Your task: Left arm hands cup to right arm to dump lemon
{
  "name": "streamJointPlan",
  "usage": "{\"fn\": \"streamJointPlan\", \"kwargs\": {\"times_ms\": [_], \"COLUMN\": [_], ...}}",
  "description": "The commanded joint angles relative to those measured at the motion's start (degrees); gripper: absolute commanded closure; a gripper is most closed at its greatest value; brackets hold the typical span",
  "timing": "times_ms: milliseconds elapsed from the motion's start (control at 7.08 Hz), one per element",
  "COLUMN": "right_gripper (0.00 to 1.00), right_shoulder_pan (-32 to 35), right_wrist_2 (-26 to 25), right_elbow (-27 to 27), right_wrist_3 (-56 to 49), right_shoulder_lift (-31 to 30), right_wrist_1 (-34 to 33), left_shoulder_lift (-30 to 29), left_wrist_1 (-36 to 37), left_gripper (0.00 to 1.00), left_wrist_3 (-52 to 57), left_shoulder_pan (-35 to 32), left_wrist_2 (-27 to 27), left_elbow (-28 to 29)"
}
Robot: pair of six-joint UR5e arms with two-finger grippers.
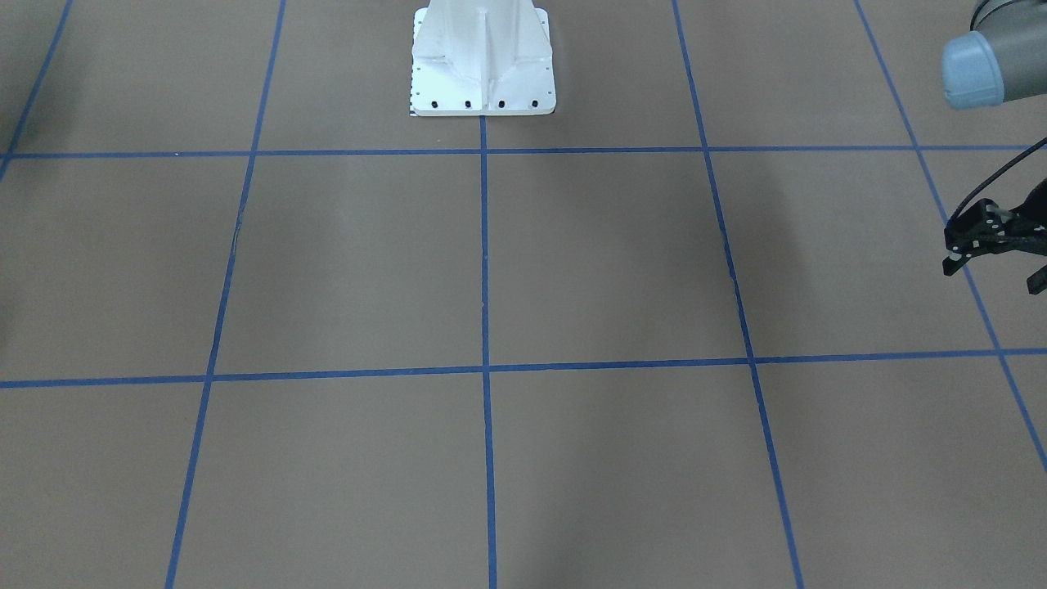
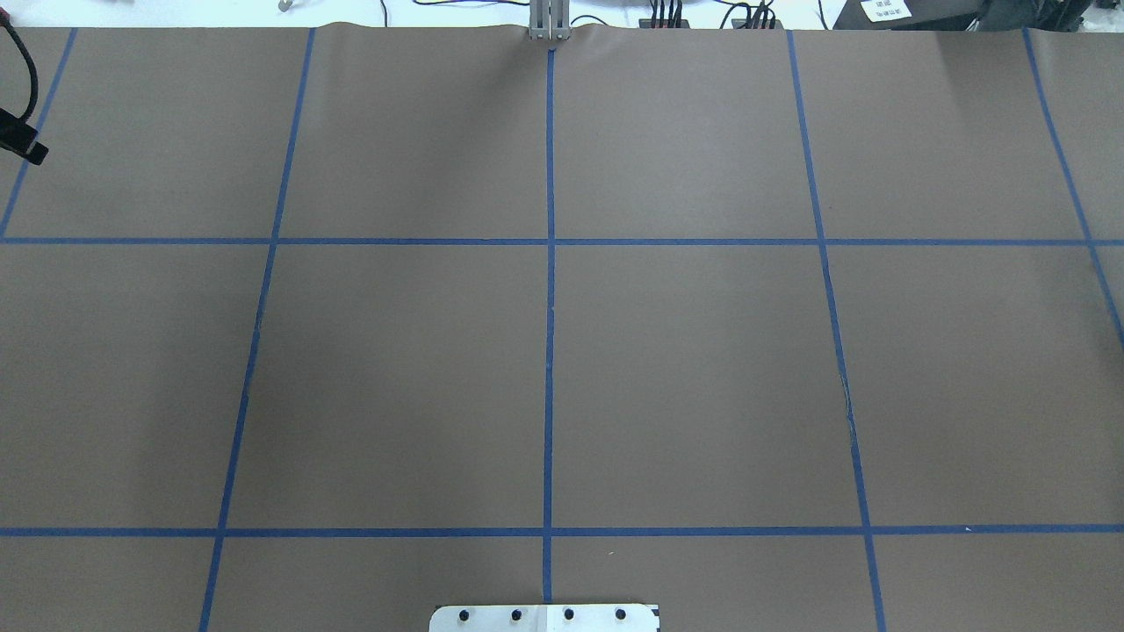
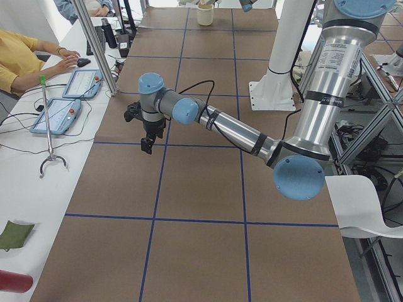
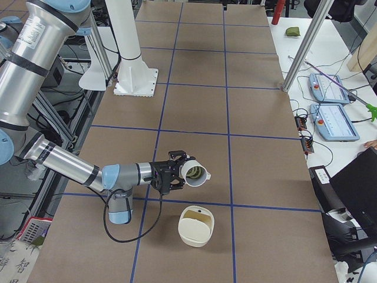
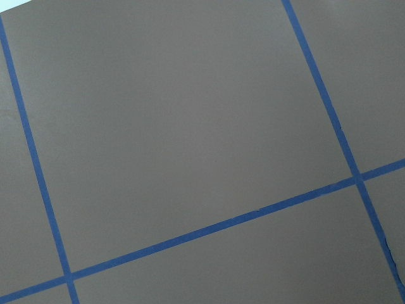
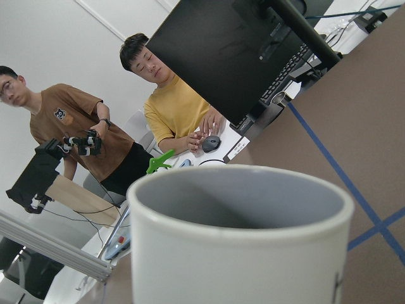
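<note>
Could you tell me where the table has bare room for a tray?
The middle squares in front of the white base mount are bare. The right end is crowded: the tilted cup at the right gripper, by a cream bowl. The left gripper hovers over the left end.

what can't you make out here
- lemon: near rim of the cup hides its bottom in the right wrist view; too small in exterior right.
- right gripper: seen only in exterior right, grip unclear.
- cup's print: cut off at the right wrist view's bottom edge.
- left gripper: clipped by front view's right edge.
</note>
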Motion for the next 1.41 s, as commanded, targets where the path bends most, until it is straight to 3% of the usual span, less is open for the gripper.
{"fn": "streamJointPlan", "kwargs": {"times_ms": [0,706,989,1271], "right_gripper": [1.0,1.0,1.0,1.0], "right_shoulder_pan": [-0.07,-0.07,-0.07,-0.07], "right_wrist_2": [-0.14,-4.7,-6.02,-7.43], "right_elbow": [-7.12,-13.83,-18.49,-19.11], "right_wrist_3": [11.05,28.64,30.34,40.84], "right_shoulder_lift": [4.32,7.15,9.18,9.27], "right_wrist_1": [6.99,14.56,17.9,21.66], "left_shoulder_lift": [-0.02,-0.28,-0.37,-0.37], "left_wrist_1": [0.0,0.0,0.0,0.0], "left_gripper": [0.0,0.0,0.0,0.0], "left_wrist_3": [-0.02,-0.11,-0.2,-0.2], "left_shoulder_pan": [0.03,0.03,0.03,0.03], "left_wrist_2": [0.0,0.09,0.09,0.09], "left_elbow": [-0.1,-0.01,-0.01,-0.01]}}
